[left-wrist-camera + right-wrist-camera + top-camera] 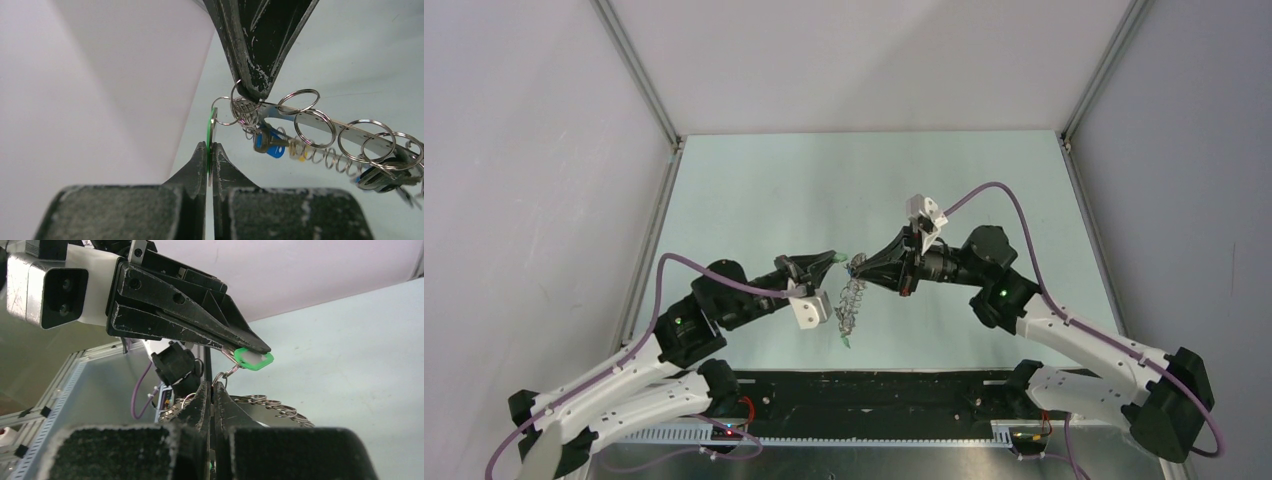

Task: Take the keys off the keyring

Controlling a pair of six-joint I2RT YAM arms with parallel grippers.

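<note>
- Keys [270, 144] are hanging in the air, not lying on the table [754, 190]. A blue-headed one and some dark ones dangle off small split rings threaded through the flat metal keyring [339, 126], and there's a springy coil under them.
- The whole bundle hangs between the two arms, over the near-middle of the table.
- The left gripper [209, 150] is clamped tight on a green tag [254, 360], pinching it flat between the fingers.
- The tag hangs on a small split ring [229, 371] that leads down to the bundle.
- The right gripper [248, 92] is closed too. It looks like it's biting the end of the keyring where a few small rings bunch up, but I can't tell exactly which bit of metal is in the jaws.
- Step in hand, I'd say: getting the green tag off, with one side anchoring and the other pulling. No loose keys show on the table, so it's probably early in the job.
- Next move probably needs the tag's split ring worked along and out of its hole, not just yanked. A straight pull would likely only tighten things or slip the tag out of the grip.
- Room: the gripper tips are very close nose to nose, so there's little slack between them. There's plenty of open table beyond and to both sides, the walls are well apart, and the base rail is near on the close side.
</note>
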